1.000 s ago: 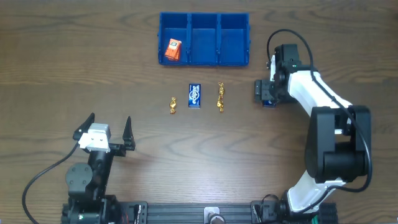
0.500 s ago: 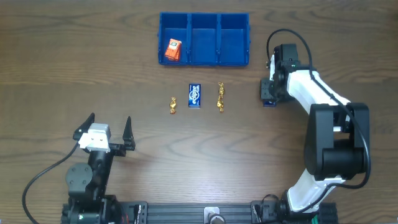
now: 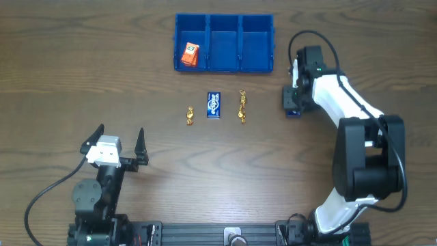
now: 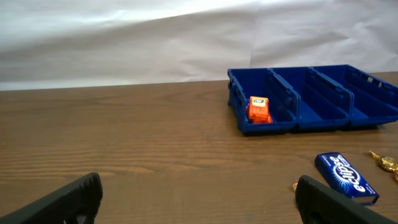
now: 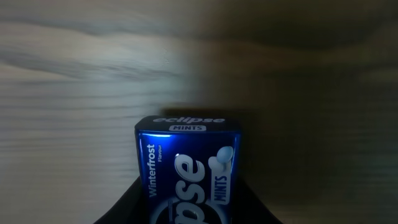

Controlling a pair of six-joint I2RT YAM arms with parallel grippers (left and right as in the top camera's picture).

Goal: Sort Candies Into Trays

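Wooden table [image 3: 68,82]; right hand [image 3: 292,109], gripping blue mint box [image 5: 186,174], edged toward tray [image 3: 224,16].

The table [image 3: 68,82] was brown with wavy wood lines. The tray [image 3: 225,69] was bright blue, and the small box [image 3: 190,55] in it was orange. The flat pack [image 3: 214,104] was dark blue with white marks. One candy [image 3: 190,115] and another candy [image 3: 242,106] were shiny gold. The mint box [image 5: 188,168] was shiny dark blue with white letters. The left gripper [image 3: 121,131] was black with a white top. The right arm [image 3: 341,96] was white and black.
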